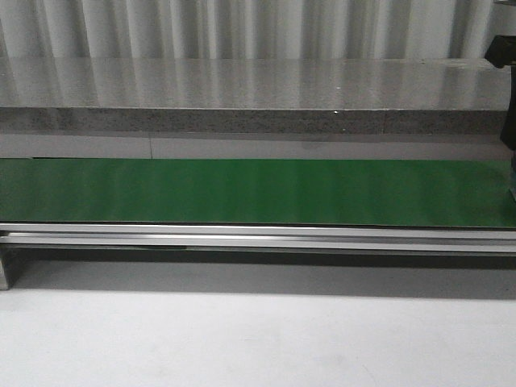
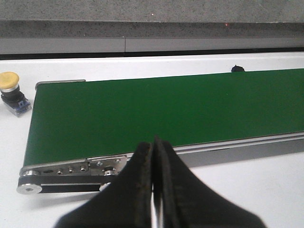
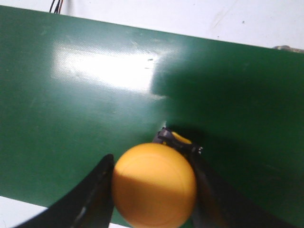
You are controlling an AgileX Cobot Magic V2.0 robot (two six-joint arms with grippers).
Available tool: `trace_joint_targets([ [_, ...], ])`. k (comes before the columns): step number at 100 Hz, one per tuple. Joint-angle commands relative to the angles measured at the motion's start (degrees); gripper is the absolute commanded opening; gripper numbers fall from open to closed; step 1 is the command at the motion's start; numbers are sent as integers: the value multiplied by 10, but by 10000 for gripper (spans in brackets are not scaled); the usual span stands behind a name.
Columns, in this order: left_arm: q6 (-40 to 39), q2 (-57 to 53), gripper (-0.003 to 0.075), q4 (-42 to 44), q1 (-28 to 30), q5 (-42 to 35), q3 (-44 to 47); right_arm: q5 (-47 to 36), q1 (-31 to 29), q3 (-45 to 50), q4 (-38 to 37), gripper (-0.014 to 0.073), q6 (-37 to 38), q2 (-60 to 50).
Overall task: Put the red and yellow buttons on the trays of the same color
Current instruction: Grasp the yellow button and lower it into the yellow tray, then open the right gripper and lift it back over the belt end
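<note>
In the right wrist view a yellow button with a domed cap sits between the two black fingers of my right gripper, which is shut on the cap above the green conveyor belt. Its dark base shows just beyond the cap. A second yellow button on a black base stands on the white table beside the belt's end in the left wrist view. My left gripper is shut and empty, hovering before the belt's near edge. The red button and the trays are out of view.
The green belt runs across the front view on a metal frame, with a grey stone ledge behind it. Part of the right arm shows at the right edge. A small dark object lies at the belt's far edge.
</note>
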Motion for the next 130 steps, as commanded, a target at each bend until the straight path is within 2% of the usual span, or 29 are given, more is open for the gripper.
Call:
trace_joint_targets([
  [1, -1, 3, -20, -10, -5, -42, -15, -15, -1, -17, 6, 18, 11, -33],
  [29, -1, 3, -20, -10, -5, -42, -15, 11, -9, -16, -40, 18, 131, -110],
  [45, -1, 3, -20, -10, -5, -42, -15, 19, -39, 9, -84, 18, 194, -163],
  [57, -1, 3, -20, -10, -5, -42, -15, 10, -86, 48, -99, 18, 216, -196],
  [95, -1, 3, -20, -10, -5, -42, -15, -21, -307, 123, -99, 18, 230, -251],
  [110, -1, 3, -20, -10, -5, -42, -15, -44, -363, 142, -102, 18, 235, -252],
  [130, -1, 3, -20, -10, -5, -42, -15, -83, -407, 162, -102, 18, 246, -250],
])
